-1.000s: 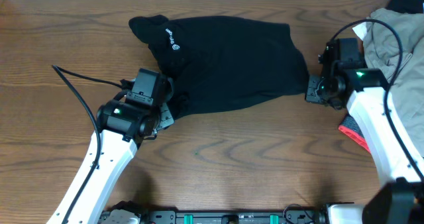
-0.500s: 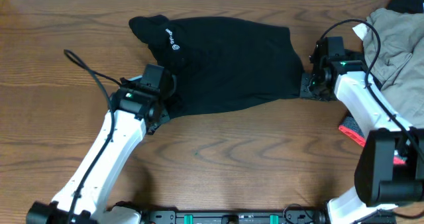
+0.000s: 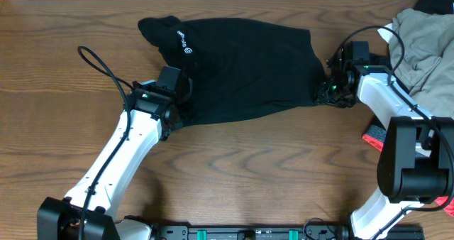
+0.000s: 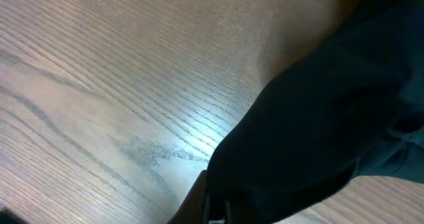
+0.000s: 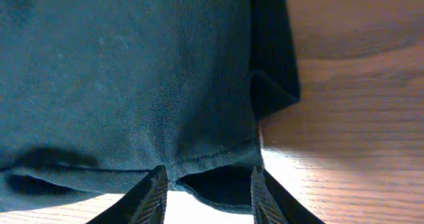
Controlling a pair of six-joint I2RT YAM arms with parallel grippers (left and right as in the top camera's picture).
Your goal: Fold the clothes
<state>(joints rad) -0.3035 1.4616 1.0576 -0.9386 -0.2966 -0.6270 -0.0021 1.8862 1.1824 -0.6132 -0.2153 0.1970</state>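
The left arm reaches in from 7 o'clock, with the left gripper [image 3: 179, 104] at the 8 o'clock corner of the black shirt [image 3: 248, 66]. Bare table fills most of its wrist view, and its jaws are shut. The right arm bends in from 3 o'clock. Its wrist view shows the right gripper [image 5: 209, 184], jaws apart and straddling the shirt's hem. The shirt lies toward 12 o'clock on the table [image 3: 248, 169].

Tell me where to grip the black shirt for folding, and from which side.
Grip the stitched hem at the right end of the black shirt, coming from the right, low over the table. That edge lies flat and exposed, and the open right gripper straddles it.
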